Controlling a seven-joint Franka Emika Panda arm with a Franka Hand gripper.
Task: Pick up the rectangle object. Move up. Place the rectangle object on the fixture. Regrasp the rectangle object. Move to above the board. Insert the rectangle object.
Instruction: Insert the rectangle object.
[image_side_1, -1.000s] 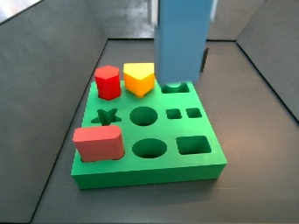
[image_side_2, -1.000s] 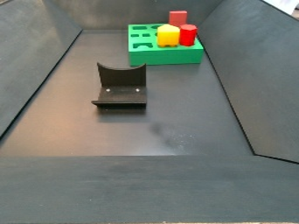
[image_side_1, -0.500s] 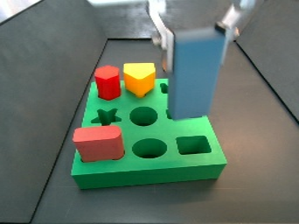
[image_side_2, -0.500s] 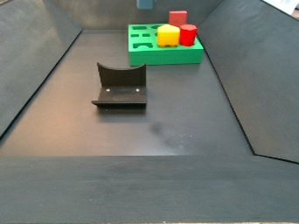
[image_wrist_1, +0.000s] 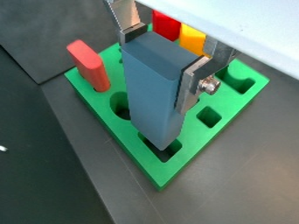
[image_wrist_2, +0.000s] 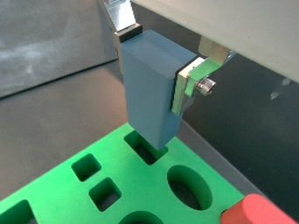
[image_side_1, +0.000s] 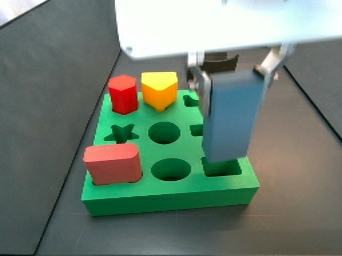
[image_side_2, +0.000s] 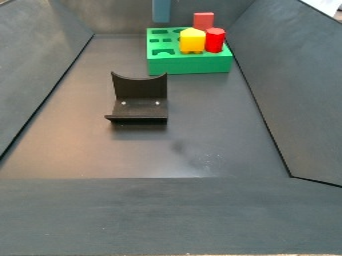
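The rectangle object (image_side_1: 230, 110), a slate-blue block, hangs upright with my gripper (image_side_1: 238, 64) shut on its upper end. In both wrist views the silver fingers (image_wrist_1: 193, 79) (image_wrist_2: 190, 83) press its two sides. Its lower end hovers just above a rectangular cut-out in the green board (image_wrist_1: 131, 136) (image_wrist_2: 131, 178); it has not entered. In a side view it stands over the board's (image_side_1: 160, 206) front right part. In a side view only a sliver of the block (image_side_2: 162, 9) shows above the board (image_side_2: 187, 65). The fixture (image_side_2: 136, 98) stands alone on the dark floor.
A red peg (image_side_1: 123, 95), a yellow pentagon block (image_side_1: 160, 90) and a salmon-red oblong block (image_side_1: 114, 165) stand in the board, left of the gripper. Star, round and square cut-outs lie open. Sloping dark walls (image_side_2: 267, 90) enclose the floor.
The gripper has come down with the block, from high above the board's back to low over its front right. Its body now fills the top of the side view.
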